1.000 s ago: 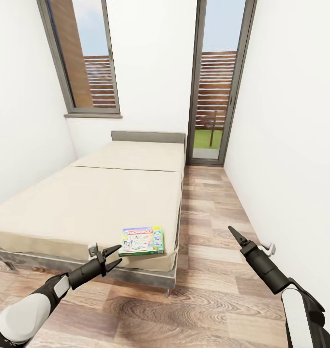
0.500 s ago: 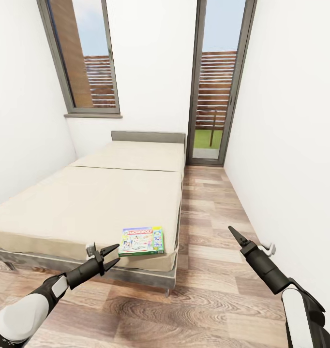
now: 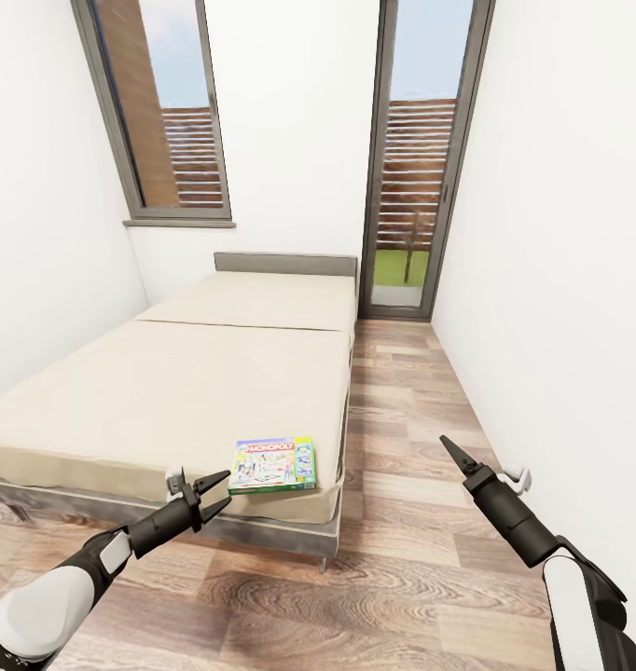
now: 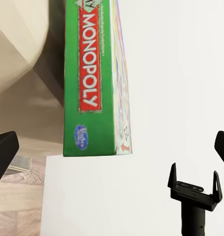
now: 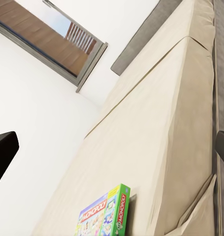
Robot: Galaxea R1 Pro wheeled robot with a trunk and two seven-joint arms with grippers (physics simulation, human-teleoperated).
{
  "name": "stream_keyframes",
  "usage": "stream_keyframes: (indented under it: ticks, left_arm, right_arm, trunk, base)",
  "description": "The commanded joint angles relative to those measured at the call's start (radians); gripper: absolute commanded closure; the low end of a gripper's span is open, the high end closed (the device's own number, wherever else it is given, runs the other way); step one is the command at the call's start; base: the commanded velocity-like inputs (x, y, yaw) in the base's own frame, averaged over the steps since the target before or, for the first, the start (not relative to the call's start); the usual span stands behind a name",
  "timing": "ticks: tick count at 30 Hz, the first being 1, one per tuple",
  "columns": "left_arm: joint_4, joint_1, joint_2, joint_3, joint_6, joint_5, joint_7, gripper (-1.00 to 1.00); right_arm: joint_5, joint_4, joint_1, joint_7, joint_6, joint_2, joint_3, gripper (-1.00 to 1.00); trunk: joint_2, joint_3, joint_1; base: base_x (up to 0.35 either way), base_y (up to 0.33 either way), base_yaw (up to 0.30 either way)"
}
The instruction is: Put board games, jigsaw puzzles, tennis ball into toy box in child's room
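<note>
A green-blue Monopoly board game [image 3: 273,464] lies flat on the near right corner of the bed [image 3: 169,391], which has a beige mattress and a grey frame. My left gripper [image 3: 227,488] is open just left of the box, at the mattress edge, with nothing between its fingers. The left wrist view looks along the box's green lettered side [image 4: 89,73], close ahead of the left gripper [image 4: 113,149]. My right gripper [image 3: 456,452] hangs open over the floor to the right of the bed, and the left wrist view shows its two spread prongs [image 4: 193,189]. From the right wrist view the box [image 5: 104,214] sits on the mattress.
A wood-plank floor aisle [image 3: 402,419] runs between the bed and the white right wall. A grey headboard [image 3: 285,264], a tall window [image 3: 164,112] and a glass door [image 3: 416,168] stand at the far end. A small white fitting [image 3: 514,480] sits on my right gripper.
My left arm has shifted left very slightly. The Monopoly box and the right arm have not moved.
</note>
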Motion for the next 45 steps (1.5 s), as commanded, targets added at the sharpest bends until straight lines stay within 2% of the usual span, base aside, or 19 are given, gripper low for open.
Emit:
stream_keyframes:
  ticks: [1, 45]
  left_arm:
    - [-0.001, -0.001, 0.000, 0.009, 0.010, -0.010, -0.004, -1.00]
    - [-0.001, -0.001, -0.001, 0.010, 0.015, -0.011, 0.001, -1.00]
  right_arm:
    - [-0.005, 0.000, -0.001, 0.002, 0.008, 0.001, -0.003, -1.00]
    - [-0.005, 0.000, -0.001, 0.003, 0.009, 0.001, -0.004, -1.00]
  trunk:
    - [0.000, -0.001, 0.000]
    - [0.000, -0.001, 0.000]
  base:
    - [0.000, 0.000, 0.000]
    - [0.012, 0.013, 0.000]
